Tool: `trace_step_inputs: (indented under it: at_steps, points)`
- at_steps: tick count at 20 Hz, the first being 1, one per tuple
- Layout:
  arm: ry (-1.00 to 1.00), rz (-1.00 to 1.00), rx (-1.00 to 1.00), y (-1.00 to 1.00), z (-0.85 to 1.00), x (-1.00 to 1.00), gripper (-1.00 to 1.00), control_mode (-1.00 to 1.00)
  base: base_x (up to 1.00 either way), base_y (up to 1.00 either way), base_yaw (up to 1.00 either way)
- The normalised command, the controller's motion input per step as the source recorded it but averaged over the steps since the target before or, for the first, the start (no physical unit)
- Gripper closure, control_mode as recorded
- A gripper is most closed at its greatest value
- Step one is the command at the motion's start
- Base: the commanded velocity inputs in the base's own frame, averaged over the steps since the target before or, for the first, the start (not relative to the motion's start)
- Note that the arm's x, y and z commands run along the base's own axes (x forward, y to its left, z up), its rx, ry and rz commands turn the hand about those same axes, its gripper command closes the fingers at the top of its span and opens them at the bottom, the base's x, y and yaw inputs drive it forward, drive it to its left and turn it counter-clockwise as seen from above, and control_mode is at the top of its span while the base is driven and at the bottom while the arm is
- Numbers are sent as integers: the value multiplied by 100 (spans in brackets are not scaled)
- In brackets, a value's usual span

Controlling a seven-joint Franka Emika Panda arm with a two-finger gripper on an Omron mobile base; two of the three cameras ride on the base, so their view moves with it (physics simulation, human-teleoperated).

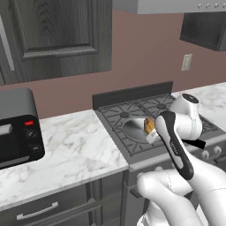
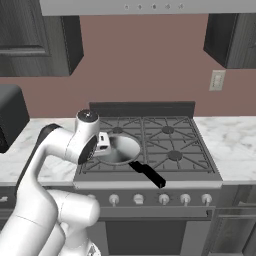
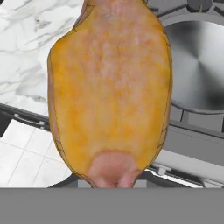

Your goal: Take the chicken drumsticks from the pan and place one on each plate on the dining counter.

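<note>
The white arm rises from the base in front of the stove (image 2: pixel 150 145) and folds forward at the elbow, its dark-trimmed forearm reaching up and over the near left burner. The wrist turns downward, so the hand hangs above the left side of the cooktop, just over the pan (image 1: pixel 134 129).

The gripper (image 1: pixel 150 132) sits at the end of that bent wrist, and a golden-tan drumstick (image 1: pixel 150 126) shows right at it, lifted clear of the pan's floor. In the hand view this drumstick (image 3: pixel 109 92) hangs directly before the camera, thick end uppermost in the picture and pinkish narrow end lowest, covering the finger tips. The gripper is grasping the golden-tan drumstick, though the fingers themselves are hidden behind the meat and the wrist housing.

The pan (image 2: pixel 120 149) rests on the near left burner of the stove, its long black handle (image 2: pixel 149 175) pointing toward the near right, out past the front edge above the knobs. Its grey floor (image 3: pixel 197 65) looks bare where it shows beside the held drumstick. To the left of the stove runs a marble worktop (image 1: pixel 75 145) over dark cabinets, with a black toaster oven (image 1: pixel 17 126) standing at its far left end.
</note>
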Motion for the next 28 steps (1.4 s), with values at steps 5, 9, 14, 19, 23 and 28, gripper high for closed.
trace_step_inputs:
  at_steps: [5, 9, 14, 19, 23, 28]
  points:
    - [0, 0, 0, 0, 0, 0, 100, -100, 0, 0, 0]
    - [1, 0, -1, 2, -3, -18, 100, 100, -16, 1, 0]
    - [0, 0, 0, 0, 0, 0, 100, 100, -92, 0, 0]
    - [0, 0, 0, 0, 0, 0, 100, 100, -100, -5, -5]
    - [0, 0, 0, 0, 0, 0, 100, 100, -65, 6, -56]
    - [0, 0, 0, 0, 0, 0, 100, 100, -15, 23, -96]
